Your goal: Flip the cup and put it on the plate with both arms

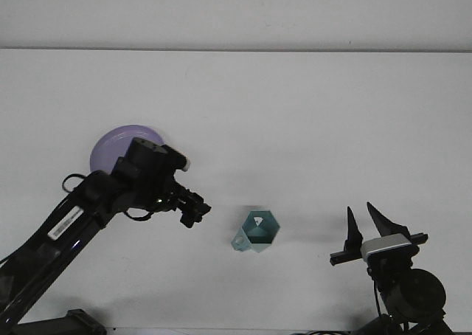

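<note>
A teal cup (257, 232) with angular facets stands upright on the white table, mouth up, its handle toward the lower left. The purple plate (118, 147) lies at the left, partly covered by my left arm. My left gripper (193, 210) reaches out over the table just left of the cup, a short gap away; its dark fingers bunch together and their state is unclear. My right gripper (364, 223) sits low at the bottom right, well clear of the cup, with its two pointed fingers spread open and nothing between them.
The white table (295, 114) stretches back to a pale wall. My left arm (66, 224) runs diagonally from the bottom left corner across the plate's near edge.
</note>
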Robot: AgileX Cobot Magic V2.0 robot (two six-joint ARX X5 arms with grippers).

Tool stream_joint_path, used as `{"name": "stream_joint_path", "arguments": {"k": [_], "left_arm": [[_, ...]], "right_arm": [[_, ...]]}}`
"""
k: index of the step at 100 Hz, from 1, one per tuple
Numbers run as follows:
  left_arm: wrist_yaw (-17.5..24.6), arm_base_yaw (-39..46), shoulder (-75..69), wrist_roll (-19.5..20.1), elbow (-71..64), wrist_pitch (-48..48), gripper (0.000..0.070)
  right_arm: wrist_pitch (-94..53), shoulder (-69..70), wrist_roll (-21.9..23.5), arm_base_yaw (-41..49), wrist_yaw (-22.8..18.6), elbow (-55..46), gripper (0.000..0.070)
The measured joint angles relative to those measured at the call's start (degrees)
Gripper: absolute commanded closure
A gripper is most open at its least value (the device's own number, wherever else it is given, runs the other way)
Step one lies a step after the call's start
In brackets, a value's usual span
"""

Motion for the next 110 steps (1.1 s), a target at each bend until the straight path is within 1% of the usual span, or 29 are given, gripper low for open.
{"name": "stream_joint_path", "arguments": {"k": [20, 42, 72, 94, 102, 110], "left_arm": [[-0.35, -5.42, 10.93, 1.64, 9.62, -3.69, 0.0227], [-0.37, -9.66, 19.17, 2.29, 15.69, -4.24, 0.0228], [-0.42, -14.23, 23.69, 2.45, 16.17, -3.32, 0.0228], [-1.95, -14.91, 28.37, 2.45, 16.17, -1.9, 0.0228], [-3.08, -15.02, 30.03, 2.45, 16.17, -1.88, 0.0229], [-3.23, -15.02, 31.21, 2.45, 16.17, -1.84, 0.024]], "right_arm": [[0.79, 0.0, 0.02, 0.0, 0.0, 0.0, 0.0432], [0.87, 0.0, 0.02, 0.0, -0.02, 0.0, 0.0432], [1.09, 0.0, 0.02, 0.0, -0.02, 0.0, 0.0432], [1.11, 0.0, 0.02, 0.0, -0.02, 0.0, 0.0432], [1.11, 0.0, 0.02, 0.0, -0.02, 0.0, 0.0432], [1.11, 0.0, 0.02, 0.0, -0.02, 0.0, 0.0432]]}}
